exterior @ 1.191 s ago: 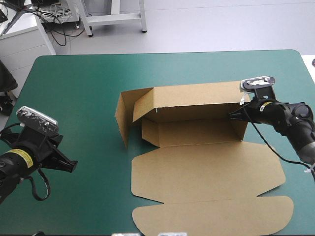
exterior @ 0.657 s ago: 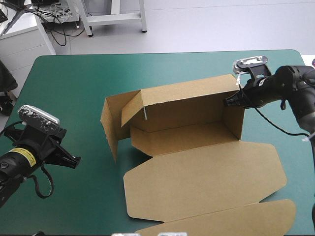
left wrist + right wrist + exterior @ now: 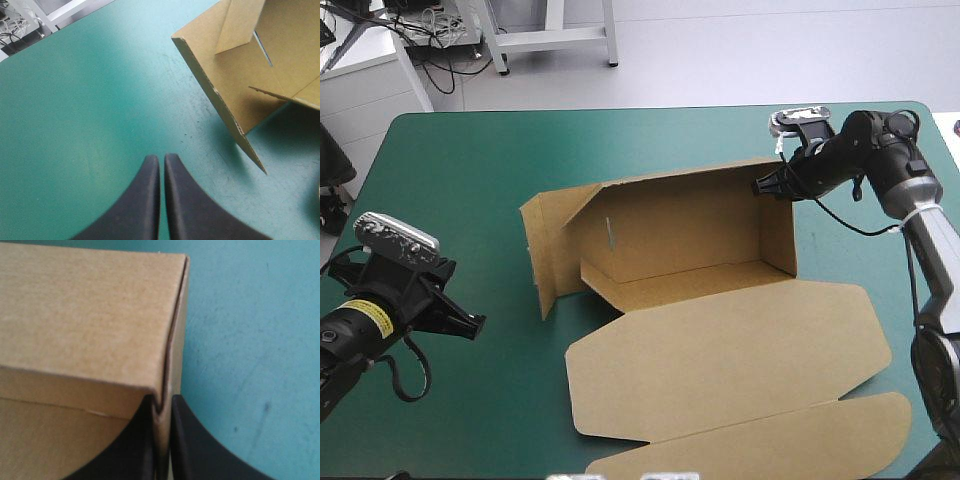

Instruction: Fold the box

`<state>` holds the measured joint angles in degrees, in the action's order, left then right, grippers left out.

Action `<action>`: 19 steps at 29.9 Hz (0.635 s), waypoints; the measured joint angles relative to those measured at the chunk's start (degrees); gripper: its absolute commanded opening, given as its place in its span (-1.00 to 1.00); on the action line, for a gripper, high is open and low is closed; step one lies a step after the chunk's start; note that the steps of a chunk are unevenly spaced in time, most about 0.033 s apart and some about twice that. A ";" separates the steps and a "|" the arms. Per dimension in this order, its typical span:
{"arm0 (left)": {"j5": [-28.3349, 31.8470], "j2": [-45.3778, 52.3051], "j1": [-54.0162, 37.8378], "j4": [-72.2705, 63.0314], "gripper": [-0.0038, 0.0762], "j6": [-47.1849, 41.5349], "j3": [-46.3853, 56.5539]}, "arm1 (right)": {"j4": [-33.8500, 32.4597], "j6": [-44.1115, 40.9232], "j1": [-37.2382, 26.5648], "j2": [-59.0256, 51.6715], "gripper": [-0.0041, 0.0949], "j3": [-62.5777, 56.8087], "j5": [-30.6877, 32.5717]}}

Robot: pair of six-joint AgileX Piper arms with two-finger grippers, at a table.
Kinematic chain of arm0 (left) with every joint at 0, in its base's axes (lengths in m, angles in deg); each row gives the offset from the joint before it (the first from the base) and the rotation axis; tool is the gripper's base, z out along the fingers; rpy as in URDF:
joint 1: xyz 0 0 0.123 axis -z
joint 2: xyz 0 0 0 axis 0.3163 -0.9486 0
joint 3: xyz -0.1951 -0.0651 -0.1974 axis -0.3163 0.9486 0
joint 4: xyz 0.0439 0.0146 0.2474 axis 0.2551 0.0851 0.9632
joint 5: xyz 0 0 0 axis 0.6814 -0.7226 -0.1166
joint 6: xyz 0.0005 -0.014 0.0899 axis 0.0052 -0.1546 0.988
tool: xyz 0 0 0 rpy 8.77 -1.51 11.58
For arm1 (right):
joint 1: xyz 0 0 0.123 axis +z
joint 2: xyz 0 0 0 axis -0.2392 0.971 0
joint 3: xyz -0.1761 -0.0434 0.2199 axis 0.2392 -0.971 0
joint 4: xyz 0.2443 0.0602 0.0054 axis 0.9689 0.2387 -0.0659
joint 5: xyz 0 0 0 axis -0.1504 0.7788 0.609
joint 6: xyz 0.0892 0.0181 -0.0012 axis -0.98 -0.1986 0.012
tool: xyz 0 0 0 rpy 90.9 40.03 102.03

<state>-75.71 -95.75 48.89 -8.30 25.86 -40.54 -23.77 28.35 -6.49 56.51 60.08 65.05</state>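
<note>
While the right gripper [image 3: 760,186] has the box [image 3: 720,330] pinched, the bit we'd watch is the other end. From the right wrist view the black fingers are all but closed on the far right corner of the box [image 3: 85,315], where the back wall and the right end wall meet, with the board sandwiched between them.

The box sits around the middle of the teal-green cover [image 3: 470,170], a little to the right. Its long axis runs left to right across the table, with the right end skewed slightly toward the far edge. The back wall and the right end wall are up. The open side faces us, and the lid [image 3: 740,350] lies flat toward the near edge with its tuck flap [image 3: 770,440] nearest us.

The left end flap [image 3: 542,250] is standing but splayed outward, not squared up against the back wall. That's the relation the next move looks to hinge on, going by the layout.

The left gripper [image 3: 472,326] is well apart from the box at the near left of the table. Its fingers are pressed together with nothing in them, which is clear in its own wrist view [image 3: 161,159]. The loose flap [image 3: 225,100] lies ahead of it, off toward the table's middle.

So the left arm is plainly the nearer one to that flap. Our guess is that it goes forward and inward while the right one anchors the corner.
</note>
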 measured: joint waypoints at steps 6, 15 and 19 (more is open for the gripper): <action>0.00 0.00 0.00 -0.05 -0.88 -0.03 0.00 | 0.91 1.21 0.05 2.37 0.23 -0.84 -4.09; 0.00 0.00 0.00 -0.05 -0.88 -0.03 0.00 | 0.35 1.23 0.05 2.79 0.63 1.74 -1.86; 0.00 0.00 0.00 0.58 -0.88 -0.03 0.00 | 0.35 1.39 0.05 2.35 0.63 3.82 0.72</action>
<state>-75.71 -95.75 48.89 -7.72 25.83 -40.54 -23.43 29.73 -6.43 58.86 63.91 65.77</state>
